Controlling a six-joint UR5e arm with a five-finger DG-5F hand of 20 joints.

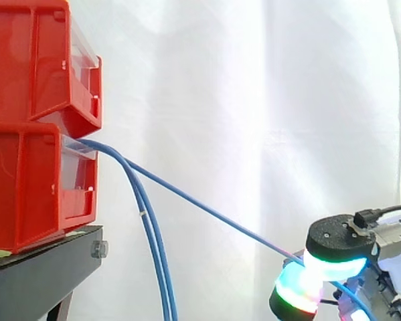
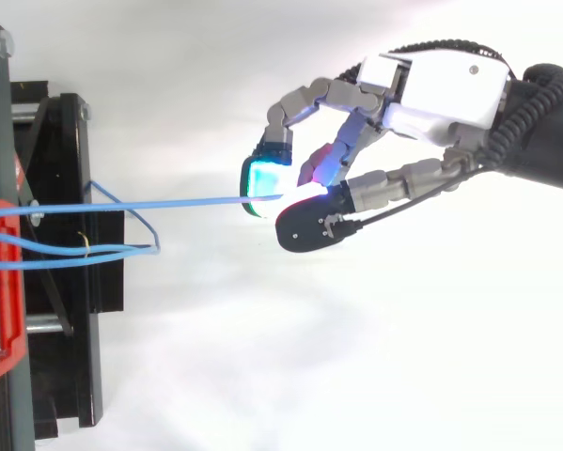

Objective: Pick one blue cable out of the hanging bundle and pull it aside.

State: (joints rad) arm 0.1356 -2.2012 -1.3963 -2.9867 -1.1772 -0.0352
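Observation:
Several blue cables come out of the lower red bin and hang down beside the black stand. One blue cable is drawn taut away from the bundle, slanting down to the right. My hand reaches in from the right, with its glowing fingertips pinched on that cable's far end. From above, the pulled cable runs level from the bin to the fingertips, while the other cables loop close to the stand.
Two red bins are stacked on a black stand at the left, the upper red bin overhanging the lower. A white curtain is behind the work. The stand's frame lies along the left in the top view.

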